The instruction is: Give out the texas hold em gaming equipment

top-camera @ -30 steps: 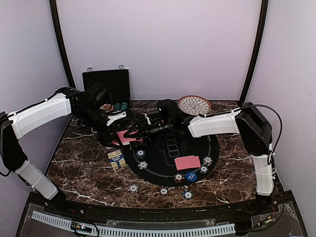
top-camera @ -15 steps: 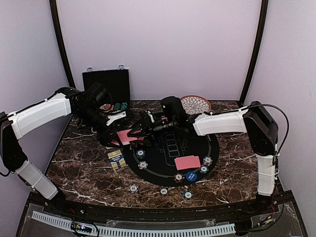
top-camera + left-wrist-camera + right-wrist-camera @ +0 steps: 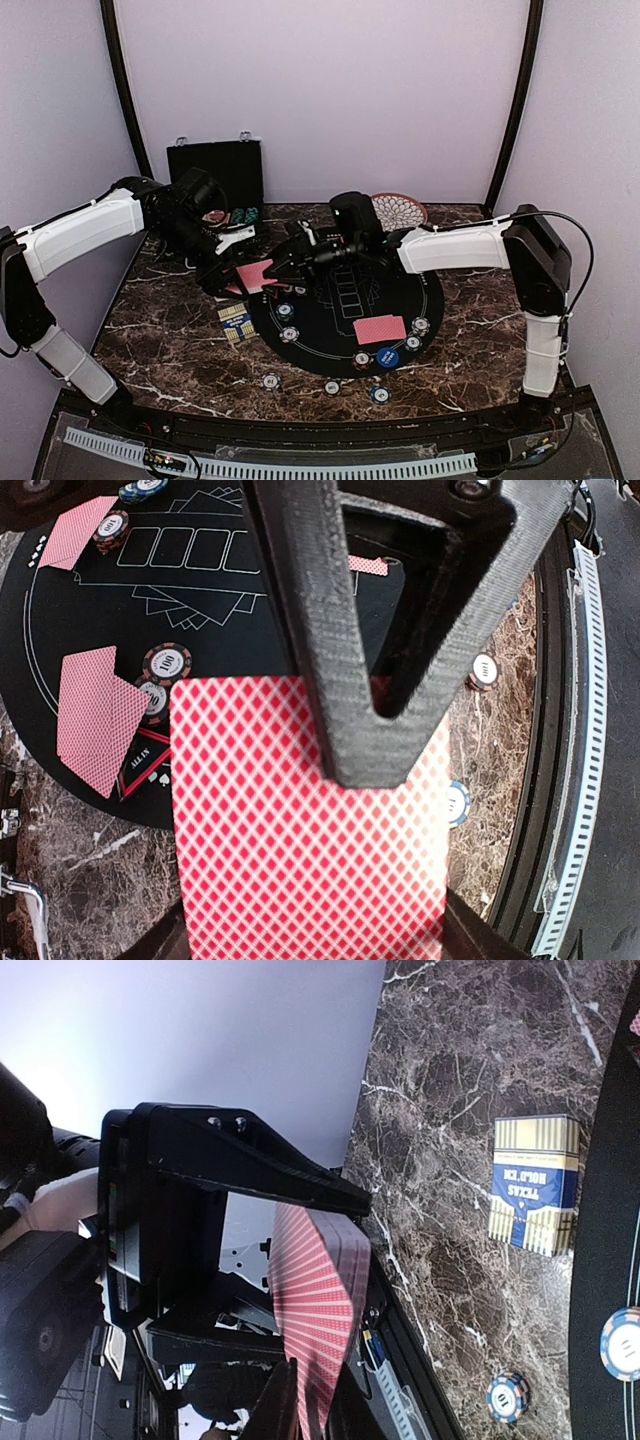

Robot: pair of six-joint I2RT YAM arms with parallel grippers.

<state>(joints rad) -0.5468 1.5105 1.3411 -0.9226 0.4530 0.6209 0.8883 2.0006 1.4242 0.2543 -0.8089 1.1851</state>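
Note:
My left gripper (image 3: 228,277) is shut on a deck of red-backed cards (image 3: 256,274), held above the table's left part. In the left wrist view the deck (image 3: 300,820) fills the lower frame under one black finger (image 3: 365,670). My right gripper (image 3: 283,266) has reached across to the deck. Its fingertips (image 3: 285,1410) pinch the edge of the fanned red cards (image 3: 318,1310). A pair of red cards (image 3: 380,328) lies on the black round mat (image 3: 340,300) among striped chips (image 3: 287,311) and a blue button (image 3: 388,357).
A blue and yellow card box (image 3: 235,322) lies left of the mat. Three chips (image 3: 332,387) sit near the front edge. The black case (image 3: 215,172) stands open at the back left. The patterned plate (image 3: 398,208) is at the back, behind the right arm.
My right gripper has stayed at the deck and closed on the edge of its cards. The left arm and deck have stayed put.

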